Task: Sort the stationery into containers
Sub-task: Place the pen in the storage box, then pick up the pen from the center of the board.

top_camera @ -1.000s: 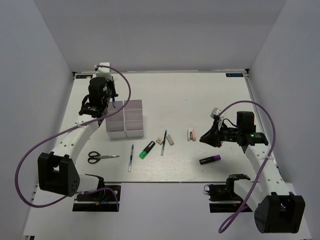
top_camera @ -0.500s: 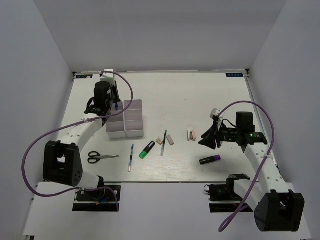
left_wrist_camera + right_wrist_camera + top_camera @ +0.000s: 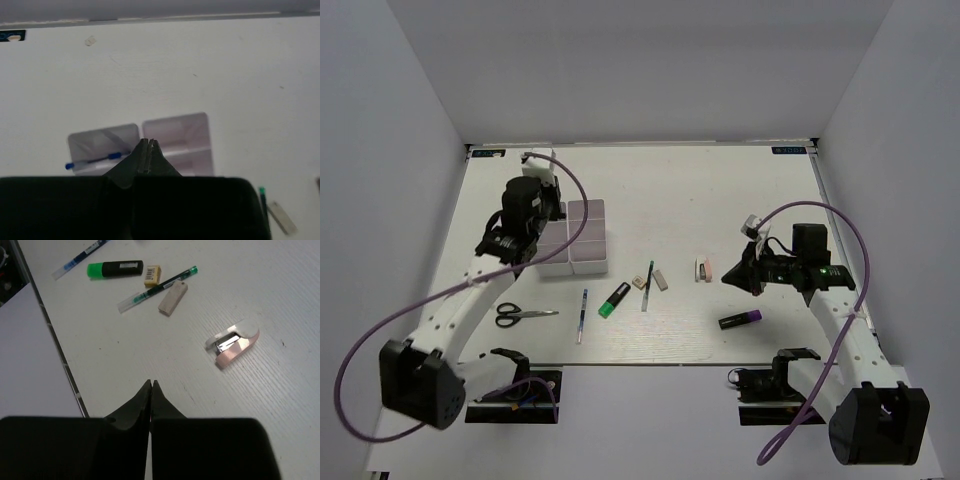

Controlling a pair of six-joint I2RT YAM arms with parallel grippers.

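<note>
Left arm (image 3: 470,290), right arm (image 3: 842,328): white links, black joints and bases. Purple cable (image 3: 344,385) loops off each. Green light (image 3: 823,268) near right wrist. Left gripper (image 3: 149,142), right gripper (image 3: 151,384): black tapered fingers.

Lighting even and bright overhead; the white bench (image 3: 720,190) shows soft, short shadows. Left wrist view is blurred and hazy; right wrist view sharper.

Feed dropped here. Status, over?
Left gripper shut, empty, above bins; blue pen inside one. Right gripper shut, empty, near pink item. Nothing in the way.
</note>
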